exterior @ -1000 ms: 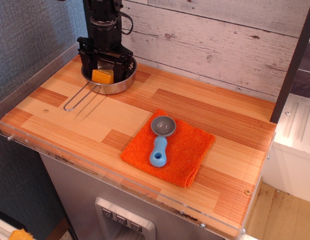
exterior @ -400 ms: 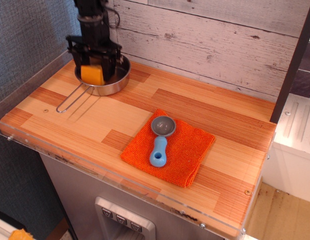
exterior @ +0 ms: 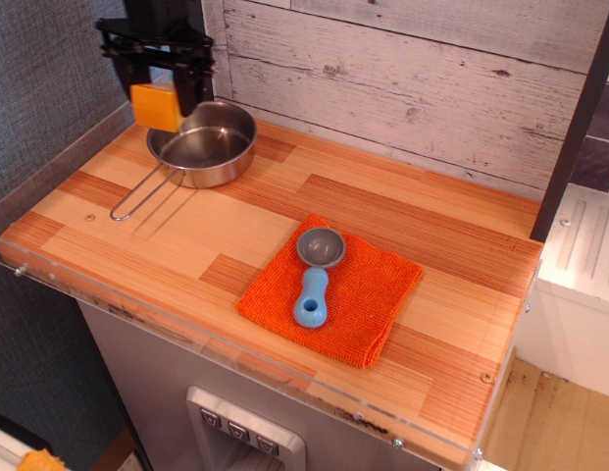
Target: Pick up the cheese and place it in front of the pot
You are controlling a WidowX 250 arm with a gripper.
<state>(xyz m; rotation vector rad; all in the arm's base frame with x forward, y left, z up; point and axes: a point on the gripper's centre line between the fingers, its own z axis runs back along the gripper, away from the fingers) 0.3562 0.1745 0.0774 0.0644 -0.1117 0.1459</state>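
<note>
Gripper: the gripper [exterior: 157, 106] hangs in the air at the table's back-left corner, fingers closed on the cheese.
Cheese: the cheese [exterior: 155, 106] is held clear of the surface, above the pot's left rim.
Pot: the pot [exterior: 203, 144] sits empty on the wooden table [exterior: 186, 235], its wire handle pointing toward the front-left.
Nearby: an orange cloth [exterior: 333, 291] lies well apart at centre, with a grey-and-blue scoop [exterior: 316, 276] resting on it.
Backdrop: a pale plank wall [exterior: 402, 88] runs just behind the pot.

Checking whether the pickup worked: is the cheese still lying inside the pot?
No, the cheese is held in the pincer above the table, and the pot is empty.
</note>
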